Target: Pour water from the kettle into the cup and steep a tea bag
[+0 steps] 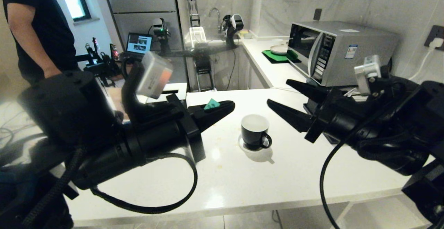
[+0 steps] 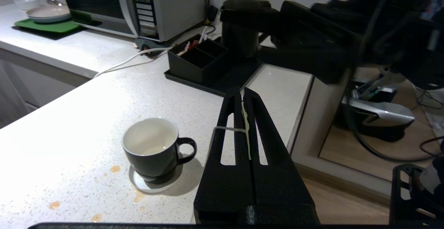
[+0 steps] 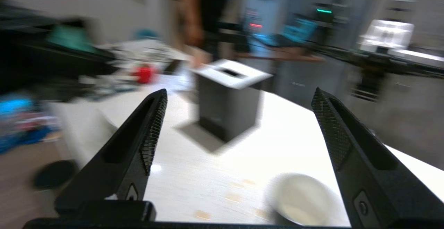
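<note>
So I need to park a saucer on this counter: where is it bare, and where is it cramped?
Bare: the counter between the cup and the near edge, and the stretch behind the cup toward the microwave. Cramped: the corner holding the kettle and compartment box, and the air beside the cup, flanked by both grippers.

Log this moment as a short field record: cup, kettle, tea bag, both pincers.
cup: upright on a white coaster on the counter, a little clear liquid at the bottom, no tea bag inside
kettle: on the black tray beside the compartmented box, near the microwave
tea bag: only its green tag and string show
left pincer: shut on the string, left of the cup
right pincer: open, empty, right of the cup
</note>
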Robot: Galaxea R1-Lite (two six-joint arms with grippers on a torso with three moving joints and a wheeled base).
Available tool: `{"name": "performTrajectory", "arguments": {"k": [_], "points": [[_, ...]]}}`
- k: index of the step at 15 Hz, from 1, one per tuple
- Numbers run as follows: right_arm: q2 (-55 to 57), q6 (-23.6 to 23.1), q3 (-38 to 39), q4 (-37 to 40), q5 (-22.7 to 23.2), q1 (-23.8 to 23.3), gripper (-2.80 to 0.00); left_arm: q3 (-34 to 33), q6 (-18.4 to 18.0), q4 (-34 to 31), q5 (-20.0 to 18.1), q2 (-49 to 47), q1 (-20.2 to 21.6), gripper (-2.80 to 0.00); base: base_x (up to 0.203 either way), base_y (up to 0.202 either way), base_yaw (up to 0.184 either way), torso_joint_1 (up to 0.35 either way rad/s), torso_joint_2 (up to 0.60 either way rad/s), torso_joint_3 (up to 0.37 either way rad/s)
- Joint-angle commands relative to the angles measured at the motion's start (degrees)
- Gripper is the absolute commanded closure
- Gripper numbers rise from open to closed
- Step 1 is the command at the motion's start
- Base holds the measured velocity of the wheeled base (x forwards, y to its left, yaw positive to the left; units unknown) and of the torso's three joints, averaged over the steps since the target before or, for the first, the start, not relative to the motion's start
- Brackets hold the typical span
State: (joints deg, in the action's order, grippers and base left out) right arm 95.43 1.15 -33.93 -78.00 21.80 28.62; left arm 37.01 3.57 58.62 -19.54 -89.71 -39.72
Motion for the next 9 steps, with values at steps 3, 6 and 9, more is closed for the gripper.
{"name": "performTrajectory", "arguments": {"k": [3, 6, 9], "points": [[0.1, -1.0, 2.6, -0.2, 0.2, -10.9, -2.8, -0.1, 0.0, 0.4, 0.1, 0.1, 0.1, 0.0, 0.0, 0.0, 0.0, 0.0, 0.0, 0.0], [0.2, -3.8, 4.1, 0.1, -6.3, -17.0, -2.8, 0.0, 0.0, 0.4, 1.1, 0.1, 0.1, 0.0, 0.0, 0.0, 0.0, 0.0, 0.0, 0.0], [0.1, -4.5, 4.2, -0.5, -10.6, -22.2, -2.8, 0.0, 0.0, 0.4, 1.3, 0.2, 0.2, 0.0, 0.0, 0.0, 0.0, 0.0, 0.0, 0.0]]}}
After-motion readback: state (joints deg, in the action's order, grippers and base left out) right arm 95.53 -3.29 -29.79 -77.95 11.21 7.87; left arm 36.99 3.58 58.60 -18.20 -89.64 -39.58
